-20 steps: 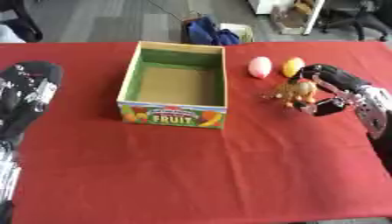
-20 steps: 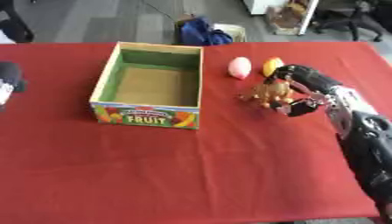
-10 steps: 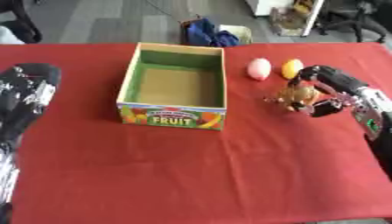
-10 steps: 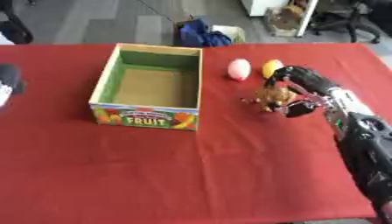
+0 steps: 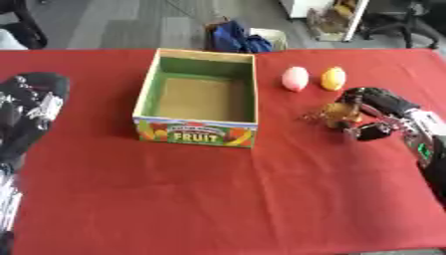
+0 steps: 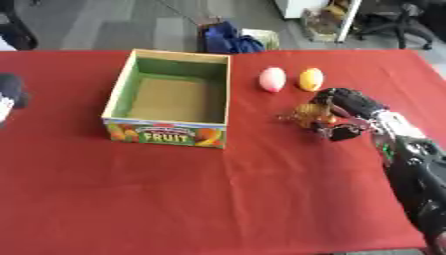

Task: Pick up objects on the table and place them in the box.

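Right hand (image 6: 348, 112) fingers curled round small brown object (image 6: 312, 114), shape unclear; left hand (image 5: 31, 107) fingers unreadable.

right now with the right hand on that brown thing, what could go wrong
1. The right hand curls round the brown object from both sides, but it may still slip out when lifted.
2. The pink egg and yellow egg lie close behind; a swing toward the box could knock them rolling.
3. The box wall stands high, so a low carry could catch its rim.
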You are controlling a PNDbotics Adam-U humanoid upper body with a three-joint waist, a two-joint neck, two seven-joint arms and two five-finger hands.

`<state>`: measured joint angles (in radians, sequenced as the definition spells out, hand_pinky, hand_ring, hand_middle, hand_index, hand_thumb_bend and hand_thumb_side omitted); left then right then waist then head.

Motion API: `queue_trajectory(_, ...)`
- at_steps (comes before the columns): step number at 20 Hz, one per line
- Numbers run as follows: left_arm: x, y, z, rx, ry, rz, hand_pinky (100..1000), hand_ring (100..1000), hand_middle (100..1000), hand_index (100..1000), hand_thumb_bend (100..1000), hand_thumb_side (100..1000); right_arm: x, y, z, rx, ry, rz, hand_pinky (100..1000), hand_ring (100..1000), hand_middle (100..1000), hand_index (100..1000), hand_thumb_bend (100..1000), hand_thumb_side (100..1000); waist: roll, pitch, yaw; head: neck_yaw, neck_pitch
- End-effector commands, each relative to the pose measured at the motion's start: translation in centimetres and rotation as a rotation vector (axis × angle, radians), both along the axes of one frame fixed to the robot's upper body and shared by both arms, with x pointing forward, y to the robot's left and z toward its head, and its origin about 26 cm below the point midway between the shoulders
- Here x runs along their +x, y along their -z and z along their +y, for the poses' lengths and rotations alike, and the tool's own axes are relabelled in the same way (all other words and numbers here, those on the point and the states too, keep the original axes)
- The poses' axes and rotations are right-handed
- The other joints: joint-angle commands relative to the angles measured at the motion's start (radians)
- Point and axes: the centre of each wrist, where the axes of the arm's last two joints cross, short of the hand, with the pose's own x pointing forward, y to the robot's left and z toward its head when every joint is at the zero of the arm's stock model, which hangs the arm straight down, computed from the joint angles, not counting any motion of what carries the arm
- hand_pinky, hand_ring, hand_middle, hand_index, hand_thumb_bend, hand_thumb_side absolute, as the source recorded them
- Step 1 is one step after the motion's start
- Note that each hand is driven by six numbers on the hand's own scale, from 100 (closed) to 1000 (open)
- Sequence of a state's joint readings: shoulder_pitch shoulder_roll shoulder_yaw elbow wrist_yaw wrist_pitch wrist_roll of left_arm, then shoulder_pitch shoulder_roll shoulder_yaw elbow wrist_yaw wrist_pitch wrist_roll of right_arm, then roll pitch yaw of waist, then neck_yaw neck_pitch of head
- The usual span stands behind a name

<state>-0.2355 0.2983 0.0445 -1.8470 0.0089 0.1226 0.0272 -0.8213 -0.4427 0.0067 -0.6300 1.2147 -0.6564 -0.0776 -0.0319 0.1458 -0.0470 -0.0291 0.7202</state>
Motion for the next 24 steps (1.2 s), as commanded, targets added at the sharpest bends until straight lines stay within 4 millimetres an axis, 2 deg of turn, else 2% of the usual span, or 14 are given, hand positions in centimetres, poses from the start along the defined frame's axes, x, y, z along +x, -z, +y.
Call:
queue_trajectory(1,0.0,-0.8,0.0,0.012,0.005,-0.027,683,624,597,688,428,467,0.3,-2.0,-0.9,0.010,0.006,-0.068,810,669,582,717,100,100,0.002,-0.013,-0.001,0.000,-0.008)
queue_trajectory(13,-0.1,-0.8,0.1,0.014,0.003,-0.027,682,624,597,688,428,467,1.2,-7.7,0.7,0.100,-0.128,-0.224,803,668,569,708,100,100,0.000,-0.015,-0.002,0.002,-0.006)
queue_trajectory(14,-0.1,-0.8,0.1,0.015,0.003,-0.026,682,624,597,688,428,467,1.3,-8.2,1.0,0.107,-0.141,-0.236,803,667,567,707,100,131,-0.001,-0.015,-0.001,0.002,-0.006)
queue_trajectory(15,-0.1,-0.8,0.1,0.015,0.003,-0.027,682,624,597,688,428,467,1.4,-8.9,1.3,0.113,-0.156,-0.249,803,667,566,707,100,100,-0.001,-0.016,-0.001,0.001,-0.007)
queue_trajectory(19,0.0,-0.8,0.0,0.015,0.007,-0.027,682,624,597,688,426,466,2.0,-11.3,3.1,0.137,-0.218,-0.295,803,668,567,708,100,100,-0.002,-0.017,0.004,-0.002,-0.009)
queue_trajectory(24,0.1,-1.0,-0.2,0.013,0.018,-0.032,682,624,597,688,429,464,2.8,-13.2,5.6,0.159,-0.273,-0.317,801,665,562,704,100,100,-0.003,-0.018,0.020,-0.011,-0.016)
